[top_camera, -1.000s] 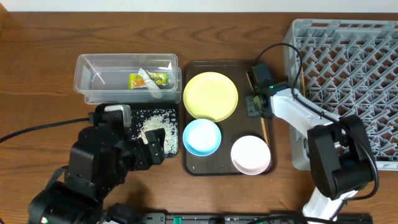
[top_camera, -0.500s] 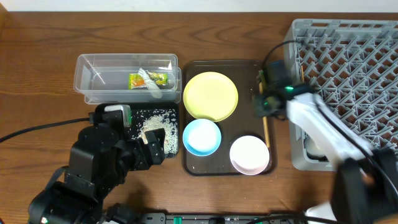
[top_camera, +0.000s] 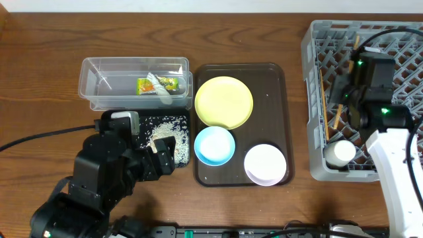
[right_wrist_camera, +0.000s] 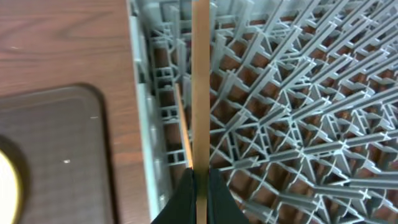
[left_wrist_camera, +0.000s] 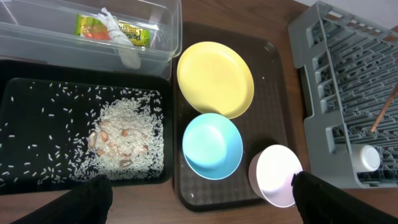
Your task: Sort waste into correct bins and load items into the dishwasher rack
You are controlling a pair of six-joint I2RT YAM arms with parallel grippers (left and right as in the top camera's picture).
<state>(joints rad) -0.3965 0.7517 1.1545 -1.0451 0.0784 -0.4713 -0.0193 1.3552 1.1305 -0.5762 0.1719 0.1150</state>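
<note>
My right gripper [top_camera: 349, 92] is shut on a wooden chopstick [top_camera: 338, 118] and holds it over the left part of the grey dishwasher rack [top_camera: 396, 46]. In the right wrist view the jaws [right_wrist_camera: 200, 186] pinch this chopstick [right_wrist_camera: 200, 87]. The other chopstick [right_wrist_camera: 183, 134] lies in the rack by its left wall. My left gripper [left_wrist_camera: 200, 180] is open and empty, near the black container [top_camera: 142, 119] of rice bits [top_camera: 165, 142]. The clear tub [top_camera: 92, 86] holds the snack wrapper [top_camera: 158, 84] and white scrap [top_camera: 162, 97]. The yellow plate [top_camera: 224, 101], blue bowl [top_camera: 214, 145] and white bowl [top_camera: 266, 164] sit on the tray.
The brown serving tray [top_camera: 274, 79] lies between the bins and the rack. A small white cup-like thing [top_camera: 342, 153] lies in the rack's front left corner. A black cable runs over the table at far left.
My right gripper has lifted the chopstick off the tray's right edge and carried it right, over the rack. The left arm has not moved.
</note>
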